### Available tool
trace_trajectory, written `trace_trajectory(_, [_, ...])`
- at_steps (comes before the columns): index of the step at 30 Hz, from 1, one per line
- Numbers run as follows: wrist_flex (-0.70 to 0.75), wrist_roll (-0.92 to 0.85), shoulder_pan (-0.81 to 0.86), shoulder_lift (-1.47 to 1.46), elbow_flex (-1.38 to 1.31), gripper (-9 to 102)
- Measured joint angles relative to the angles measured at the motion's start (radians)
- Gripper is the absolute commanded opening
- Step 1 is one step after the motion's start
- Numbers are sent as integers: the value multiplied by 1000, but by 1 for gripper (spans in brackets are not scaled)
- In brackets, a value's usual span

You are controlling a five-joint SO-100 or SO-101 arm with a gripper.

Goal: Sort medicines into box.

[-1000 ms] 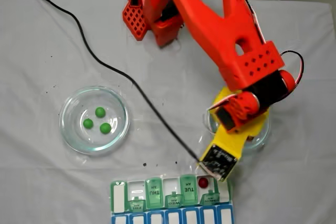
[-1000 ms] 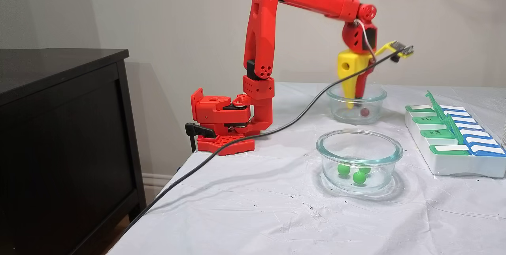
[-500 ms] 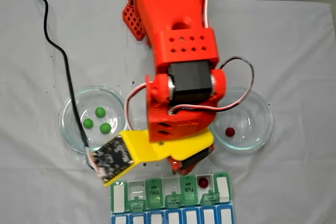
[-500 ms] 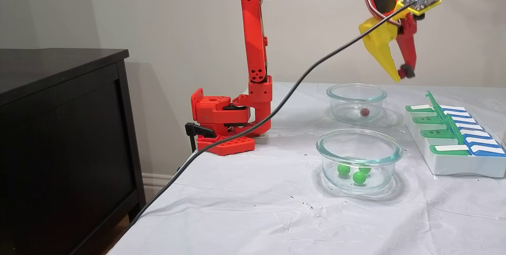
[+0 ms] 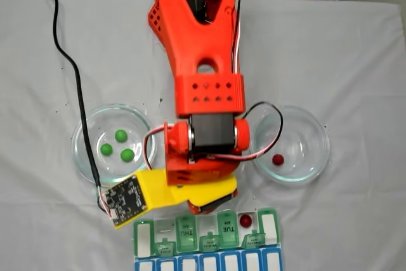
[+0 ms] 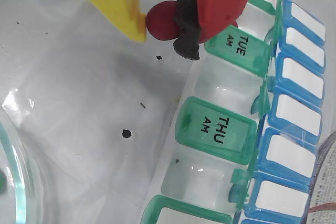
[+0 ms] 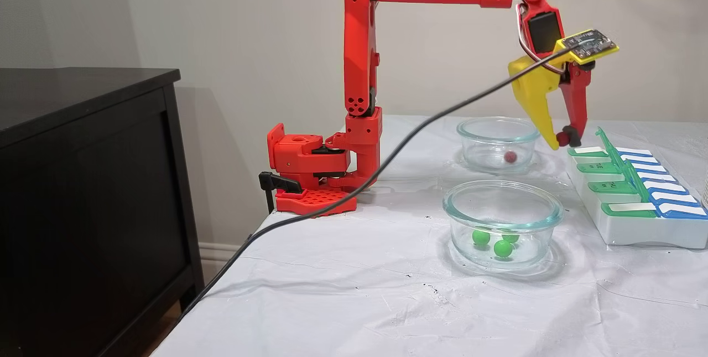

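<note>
My gripper (image 6: pixel 163 25) is shut on a glossy red medicine ball (image 6: pixel 159 18), held between the yellow finger and the red finger's black pad. In the side fixed view the gripper (image 7: pixel 561 139) hangs just above the box's (image 7: pixel 636 231) far end. Below it in the wrist view lie the green TUE lid (image 6: pixel 239 43), an uncovered compartment and the THU lid (image 6: pixel 218 129). Another red ball (image 5: pixel 245 221) lies in an uncovered compartment of the box (image 5: pixel 186 231). One red ball (image 5: pixel 277 158) rests in the right glass dish (image 5: pixel 317 150). Three green balls (image 5: pixel 120 136) sit in the left dish (image 5: pixel 82 157).
A black cable (image 5: pixel 75 80) runs from the wrist camera board (image 5: pixel 127 198) across the white cloth and off the table's edge. The arm's red base (image 7: pixel 310 174) is clamped at the table's edge. A dark cabinet (image 7: pixel 83 180) stands beside the table.
The gripper lifted a red ball out of the right dish, swung toward the box, and has now dropped lower, close over the box's compartments.
</note>
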Motion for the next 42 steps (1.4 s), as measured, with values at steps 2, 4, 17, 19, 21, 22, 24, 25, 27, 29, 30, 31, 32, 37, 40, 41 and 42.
trace_trajectory(2, [-20,0,-2,-38,-2,0])
trace_trajectory(4, [-35,9,-2,-92,-26,0])
trace_trajectory(17, [-51,17,8,-213,-181,0])
trace_trajectory(19, [-63,15,2,-213,-181,0])
trace_trajectory(21, [-75,12,0,-213,-181,0])
trace_trajectory(22, [-83,12,0,-213,-181,0])
trace_trajectory(24, [-91,12,0,-213,-181,0])
trace_trajectory(25, [-92,12,0,-213,-181,0])
trace_trajectory(27, [-94,3,-2,-213,-181,0])
trace_trajectory(29, [-94,-2,-5,-213,-181,0])
trace_trajectory(30, [-94,-6,-8,-213,-181,0])
trace_trajectory(31, [-94,-11,-8,-213,-181,3])
trace_trajectory(32, [-89,-20,-9,-213,-181,13])
trace_trajectory(37, [-54,-83,-29,-213,-181,26])
trace_trajectory(40, [-32,-112,-43,-213,-181,28])
trace_trajectory(41, [-28,-118,-46,-213,-181,28])
trace_trajectory(42, [-25,-123,-46,-213,-181,28])
